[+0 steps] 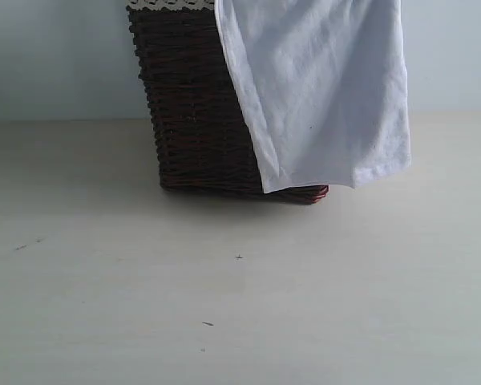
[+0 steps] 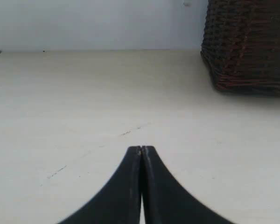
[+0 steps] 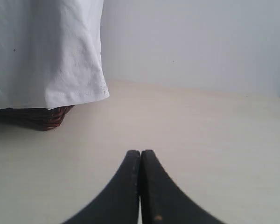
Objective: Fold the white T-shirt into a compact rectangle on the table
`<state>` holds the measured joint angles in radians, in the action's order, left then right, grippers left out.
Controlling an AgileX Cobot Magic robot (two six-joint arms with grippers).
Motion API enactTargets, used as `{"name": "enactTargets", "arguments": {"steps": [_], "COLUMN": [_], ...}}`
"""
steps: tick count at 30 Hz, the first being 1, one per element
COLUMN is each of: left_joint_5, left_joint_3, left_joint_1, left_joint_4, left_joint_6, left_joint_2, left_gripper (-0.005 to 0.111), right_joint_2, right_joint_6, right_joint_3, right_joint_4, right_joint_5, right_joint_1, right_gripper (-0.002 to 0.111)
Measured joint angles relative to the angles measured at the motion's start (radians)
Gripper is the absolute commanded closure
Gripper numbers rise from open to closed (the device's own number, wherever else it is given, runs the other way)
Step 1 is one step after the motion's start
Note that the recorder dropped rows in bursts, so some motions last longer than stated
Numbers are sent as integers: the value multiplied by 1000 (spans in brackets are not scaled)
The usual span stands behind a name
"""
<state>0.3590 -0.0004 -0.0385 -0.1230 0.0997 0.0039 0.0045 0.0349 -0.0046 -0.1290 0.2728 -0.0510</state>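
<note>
Two tools show, one in each wrist view, and both are clenched. The left tool [image 2: 141,150] has its dark jaws pressed flat together and grasps nothing. The right tool [image 3: 140,153] is closed in the same way and is also empty. Each one points out over bare tabletop [image 1: 240,305], and I cannot tell if they touch it.

The shirt [image 1: 321,88] is not lying on the tabletop. It hangs over the right part of the basket [image 1: 196,104] and falls down its front as a wide, smooth white sheet. It also reaches out past the basket's right side. Its lower hem ends just above the foot of the basket, where a reddish corner of wicker shows under the cloth.

The basket is dark brown and stands at the far side of the tabletop, before a pale wall [image 1: 56,56]. A strip of white lace [image 1: 172,5] runs along its top edge. Some tiny dark specks [image 1: 239,257] lie on the near part of the tabletop. Both tools are well apart from the shirt.
</note>
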Motion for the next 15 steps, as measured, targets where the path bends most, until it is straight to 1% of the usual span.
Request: {"name": "enactTargets", "arguments": {"steps": [7, 9, 10, 13, 14, 15], "left_joint_5": [0, 0, 0, 0, 0, 0], "left_joint_3": [0, 0, 0, 0, 0, 0], "left_joint_1": [0, 0, 0, 0, 0, 0], "left_joint_4": [0, 0, 0, 0, 0, 0], "left_joint_6": [0, 0, 0, 0, 0, 0], "left_joint_2": [0, 0, 0, 0, 0, 0], "left_gripper": [107, 107, 107, 107, 107, 107], "right_joint_2": [0, 0, 0, 0, 0, 0], "right_joint_6": [-7, -35, -48, -46, -44, -24], "right_joint_3": [0, 0, 0, 0, 0, 0], "right_joint_4": [-7, -76, -122, -127, -120, -102], "right_joint_5": [0, -53, -115, -227, -317, -450], "right_joint_1": [0, 0, 0, 0, 0, 0], "right_gripper": [108, 108, 108, 108, 108, 108]}}
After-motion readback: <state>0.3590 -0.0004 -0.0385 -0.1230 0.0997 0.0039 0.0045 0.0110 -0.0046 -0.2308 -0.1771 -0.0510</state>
